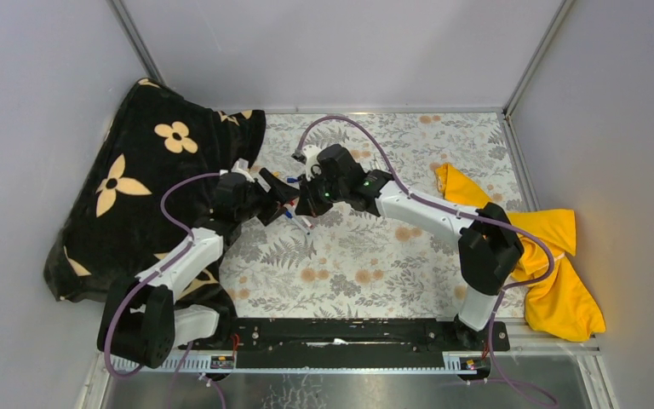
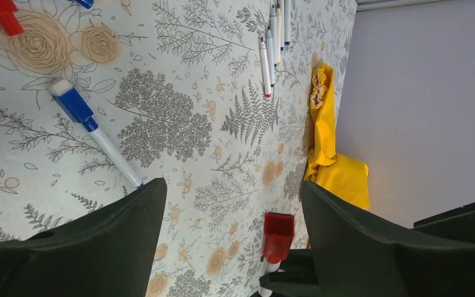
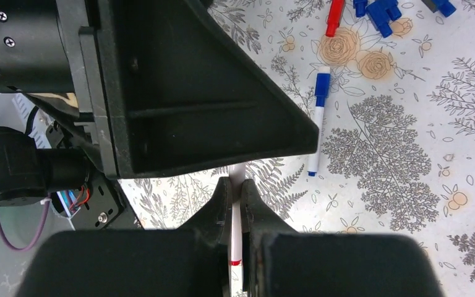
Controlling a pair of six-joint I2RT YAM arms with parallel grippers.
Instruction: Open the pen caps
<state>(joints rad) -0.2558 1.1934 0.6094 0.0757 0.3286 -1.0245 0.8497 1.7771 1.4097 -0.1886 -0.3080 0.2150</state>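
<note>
My right gripper [image 3: 235, 185] is shut on the white barrel of a pen [image 3: 236, 238] with a red ring. Its red pen cap [image 2: 278, 235] points up between the jaws of my left gripper [image 2: 232, 185]. Those jaws stand wide open on either side of the cap without touching it, and the cap is nearer the right finger [image 2: 371, 247]. In the top view the two grippers [image 1: 285, 204] [image 1: 308, 200] meet over the left part of the flowered mat. A blue-capped pen [image 2: 93, 127] [image 3: 317, 120] lies on the mat close by.
Several more pens [image 2: 273, 43] lie in a row farther off. Loose caps, one red [image 3: 334, 15] and some blue [image 3: 380, 9], lie on the mat. There is a black flowered cloth [image 1: 136, 187] at the left and a yellow cloth [image 1: 553, 256] at the right. Grey walls close in the table.
</note>
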